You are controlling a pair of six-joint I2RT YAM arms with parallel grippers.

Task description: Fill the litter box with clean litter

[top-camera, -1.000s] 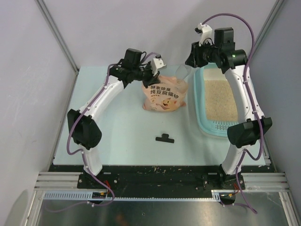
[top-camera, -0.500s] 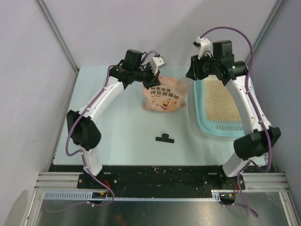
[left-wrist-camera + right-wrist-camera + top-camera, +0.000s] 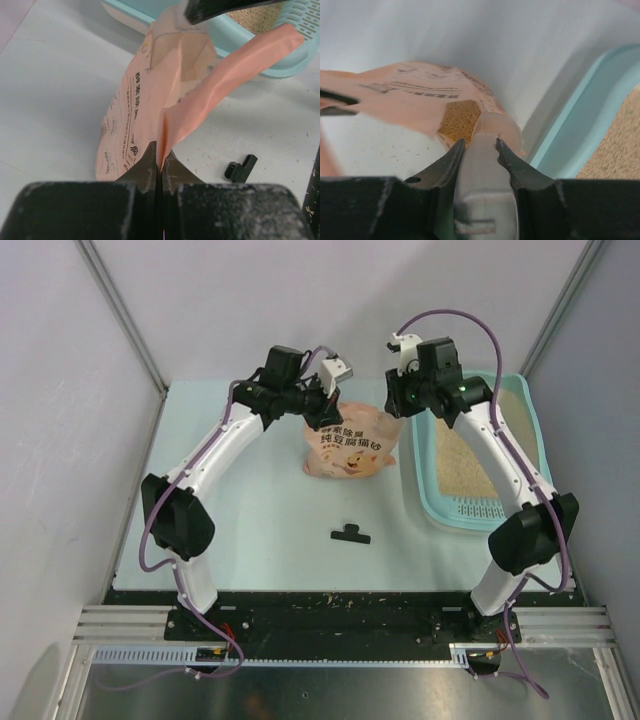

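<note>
Two grey walls (image 3: 60, 390) flank the pale table (image 3: 250, 500); left hand (image 3: 160, 159) pinches bag (image 3: 132, 100), right hand (image 3: 479, 143) grips scoop (image 3: 487, 200).

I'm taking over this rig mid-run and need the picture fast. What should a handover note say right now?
Left gripper: shut on the top edge of the bag, holding it open.
Right gripper: shut on the handle of the scoop, its tip at the bag's mouth.
Litter box: right of the bag, clean litter spread over its floor.
Done: some litter is in.
Left: probably more scoops across.
</note>
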